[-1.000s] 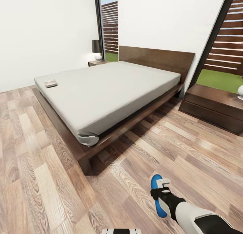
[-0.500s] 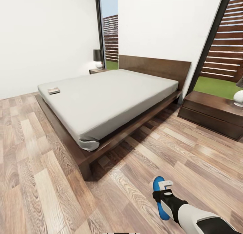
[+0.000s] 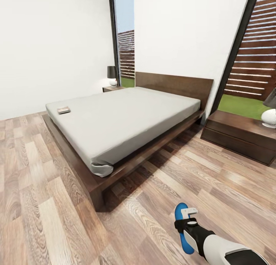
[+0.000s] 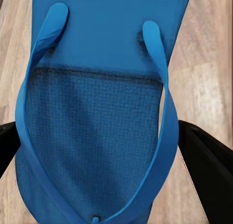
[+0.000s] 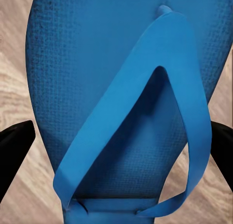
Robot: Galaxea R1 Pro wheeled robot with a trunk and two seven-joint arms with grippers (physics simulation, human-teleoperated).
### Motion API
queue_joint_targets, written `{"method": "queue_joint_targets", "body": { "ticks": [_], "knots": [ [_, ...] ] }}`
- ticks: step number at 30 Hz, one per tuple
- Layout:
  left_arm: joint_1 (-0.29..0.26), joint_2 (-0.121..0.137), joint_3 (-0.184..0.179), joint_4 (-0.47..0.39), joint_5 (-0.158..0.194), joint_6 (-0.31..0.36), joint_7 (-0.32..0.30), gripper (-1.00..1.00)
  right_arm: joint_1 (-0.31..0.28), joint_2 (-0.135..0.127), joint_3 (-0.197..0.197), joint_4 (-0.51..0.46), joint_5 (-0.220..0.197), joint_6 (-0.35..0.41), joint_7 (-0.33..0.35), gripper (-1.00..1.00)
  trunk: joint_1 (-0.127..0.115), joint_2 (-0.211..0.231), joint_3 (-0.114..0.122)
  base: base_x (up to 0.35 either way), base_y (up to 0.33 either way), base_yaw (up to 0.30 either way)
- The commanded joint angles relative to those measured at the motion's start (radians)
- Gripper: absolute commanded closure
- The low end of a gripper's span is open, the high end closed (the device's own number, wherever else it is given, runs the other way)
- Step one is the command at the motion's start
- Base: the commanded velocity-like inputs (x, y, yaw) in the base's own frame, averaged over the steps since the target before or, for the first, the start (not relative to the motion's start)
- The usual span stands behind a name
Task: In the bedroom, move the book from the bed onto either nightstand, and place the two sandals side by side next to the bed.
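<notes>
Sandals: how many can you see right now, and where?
2. One sandal sits between the left end effector's fingers; the other sandal is at the right end effector, above the wood floor near the bed's foot corner.

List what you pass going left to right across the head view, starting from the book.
book → far nightstand's lamp → blue sandal in the right gripper → near nightstand → its white lamp

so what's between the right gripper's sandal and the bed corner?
Head view: bare wood floor between the sandal in the right gripper and the bed frame's near corner.
</notes>
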Motion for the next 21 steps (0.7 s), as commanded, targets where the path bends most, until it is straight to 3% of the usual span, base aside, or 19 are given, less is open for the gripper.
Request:
{"method": "queue_joint_targets", "body": {
  "ticks": [1, 4, 12, 21],
  "knots": [
    [0.000, 0.000, -0.008, 0.000, 0.005, 0.000, 0.005, 1.00, 0.000, 0.000, 0.008, -0.001, -0.005, 0.004, -0.004, 1.00, -0.001, 0.000, 0.003, 0.000, 0.000, 0.000],
    [0.000, -0.002, -0.010, 0.000, 0.004, 0.000, 0.005, 1.00, 0.003, 0.000, 0.008, -0.001, -0.005, 0.004, -0.004, 1.00, -0.002, 0.001, 0.015, 0.000, 0.000, 0.000],
    [-0.001, -0.009, -0.015, -0.003, 0.001, 0.000, 0.000, 1.00, 0.024, 0.001, 0.008, -0.001, -0.005, 0.004, -0.004, 1.00, -0.033, 0.057, 0.040, 0.000, 0.000, 0.000],
    [-0.002, -0.037, -0.016, -0.004, 0.000, 0.001, -0.113, 1.00, 0.064, 0.002, 0.007, 0.001, -0.007, -0.080, -0.004, 1.00, -0.067, 0.120, 0.068, 0.000, 0.000, 0.000]
  ]
}}
